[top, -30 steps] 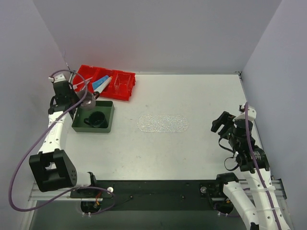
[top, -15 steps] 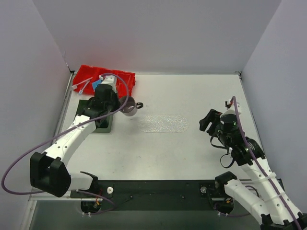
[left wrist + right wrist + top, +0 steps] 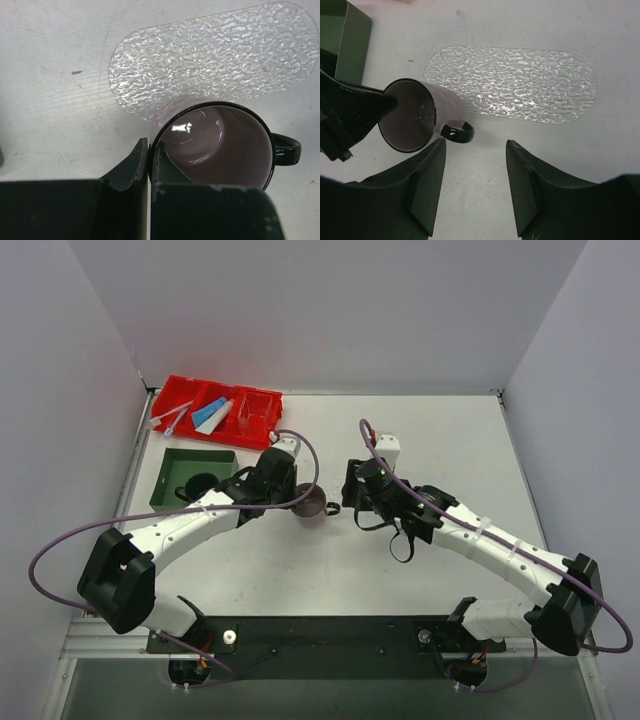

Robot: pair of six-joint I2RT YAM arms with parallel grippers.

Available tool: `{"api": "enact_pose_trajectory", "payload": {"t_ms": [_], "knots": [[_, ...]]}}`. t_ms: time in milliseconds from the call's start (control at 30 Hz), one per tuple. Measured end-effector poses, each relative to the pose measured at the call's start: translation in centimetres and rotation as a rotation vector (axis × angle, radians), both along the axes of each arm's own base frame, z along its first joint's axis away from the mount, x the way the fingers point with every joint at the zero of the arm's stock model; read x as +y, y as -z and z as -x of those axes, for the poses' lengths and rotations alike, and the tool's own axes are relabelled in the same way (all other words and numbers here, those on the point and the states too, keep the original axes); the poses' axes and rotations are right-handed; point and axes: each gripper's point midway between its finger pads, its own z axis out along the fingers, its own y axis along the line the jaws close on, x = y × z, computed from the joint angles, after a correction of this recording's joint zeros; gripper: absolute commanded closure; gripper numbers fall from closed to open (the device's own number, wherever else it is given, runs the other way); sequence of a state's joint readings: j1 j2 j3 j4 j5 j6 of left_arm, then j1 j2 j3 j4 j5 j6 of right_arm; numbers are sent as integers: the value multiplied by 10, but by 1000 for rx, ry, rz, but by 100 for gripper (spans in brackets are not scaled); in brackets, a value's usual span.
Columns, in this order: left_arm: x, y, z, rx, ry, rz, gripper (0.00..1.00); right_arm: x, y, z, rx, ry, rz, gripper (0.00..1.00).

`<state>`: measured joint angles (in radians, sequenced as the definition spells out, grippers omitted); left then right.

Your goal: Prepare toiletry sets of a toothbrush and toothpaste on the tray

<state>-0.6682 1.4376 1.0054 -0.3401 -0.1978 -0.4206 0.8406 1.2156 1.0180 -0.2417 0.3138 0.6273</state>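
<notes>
A: The left gripper [image 3: 149, 156] is pinching the mug [image 3: 220, 145] by its black rim, one finger inside and one outside. The mug hangs tilted at one end of the tray [image 3: 215, 55], its body overlapping the bumpy plastic.

B: And the right gripper [image 3: 476, 146]?

A: Spread, with nothing between its jaws. It hovers over the table [image 3: 620, 140] just beside the mug's handle.

B: So the mug probably goes onto the tray, or across to the other arm?

A: Either seems likely. Whether the base already rests on anything cannot be told. If the right gripper takes the mug, it should close on the far wall or the handle, well clear of the left fingers. The left gripper should let go only once that grip is firm.

B: What about the tilt?

A: The mug ought to be levelled before release. A rim pinch lets it swing, and the light tray could slide if nudged.

B: Where are the toiletries?

A: In the red bin [image 3: 230, 443] at the far left. The toothpaste [image 3: 209, 418] and the toothbrush [image 3: 168, 421] are untouched, well apart from both grippers.
</notes>
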Motion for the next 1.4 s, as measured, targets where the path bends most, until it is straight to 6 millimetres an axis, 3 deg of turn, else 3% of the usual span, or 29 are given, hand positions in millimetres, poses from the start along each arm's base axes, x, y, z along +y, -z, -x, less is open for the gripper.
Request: {"api": "enact_pose_trajectory", "payload": {"t_ms": [133,400,800,1067,1400], "knots": [[-11,-2,6,-9,12,8,100,23,12,-7,21,-28,5,58],[-11,-3,5,-20,-7,6,100,52,25,-8,48,-66,6,58],[-7,2,4,-17,-51,11,100,63,21,-7,28,-60,-34,57],[-5,6,5,-11,-57,8,100,61,49,-14,60,-72,56,61],[-10,5,5,-17,-49,27,100,74,59,-17,82,-156,57,66]]}}
